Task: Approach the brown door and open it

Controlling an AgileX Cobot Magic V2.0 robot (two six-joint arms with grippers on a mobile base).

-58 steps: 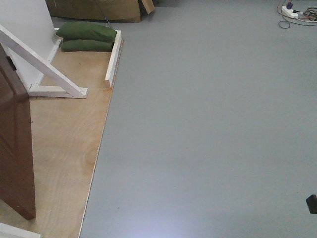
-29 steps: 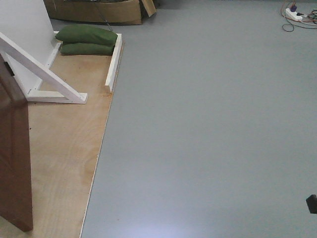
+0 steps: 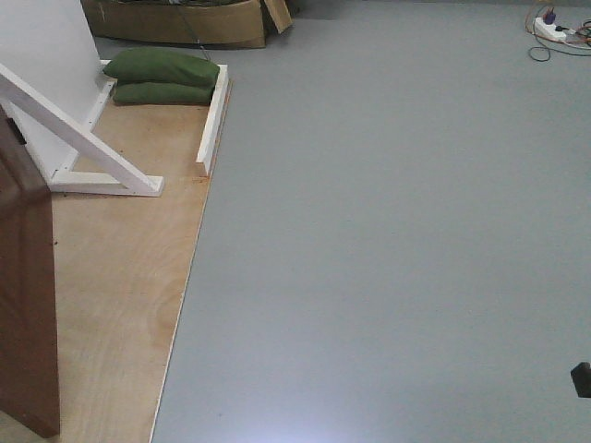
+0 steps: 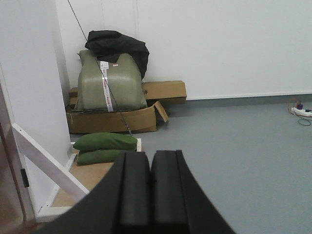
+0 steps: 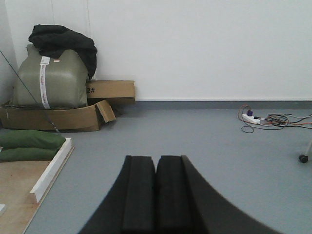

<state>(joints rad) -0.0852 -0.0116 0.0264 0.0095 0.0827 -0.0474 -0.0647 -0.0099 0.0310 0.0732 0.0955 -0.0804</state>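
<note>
Left wrist-mounted view has the left gripper (image 4: pixel 150 191) at its lower edge: the two black pads are pressed together, with no gap and nothing between them. The right gripper (image 5: pixel 156 191) looks the same in its own view, pads fully together and empty.

From the front-facing camera, the brown door (image 3: pixel 23 305) is the nearest thing. It stands at the far left edge of the picture, and only a narrow reddish-brown part of it shows. Its lower corner rests on a plywood platform (image 3: pixel 120 305). Right of the platform lies a wide grey floor (image 3: pixel 388 231), and a small dark object (image 3: pixel 581 379) shows at the right edge.

Behind the door, a white diagonal brace (image 3: pixel 78 138) leans against a white panel (image 3: pixel 46 55). A white wooden strip (image 3: pixel 212 115) runs along the edge of the platform. At the far end of the platform, two green sandbags (image 3: pixel 162 74) lie one on the other, touching this strip.

Farther back there is an open cardboard box (image 4: pixel 114 122) with an olive bag (image 4: pixel 111 80) in it and a black cloth (image 4: pixel 117 41) on top, against the white wall (image 4: pixel 219 44). A power strip with cables (image 3: pixel 552 30) lies far on the right.
</note>
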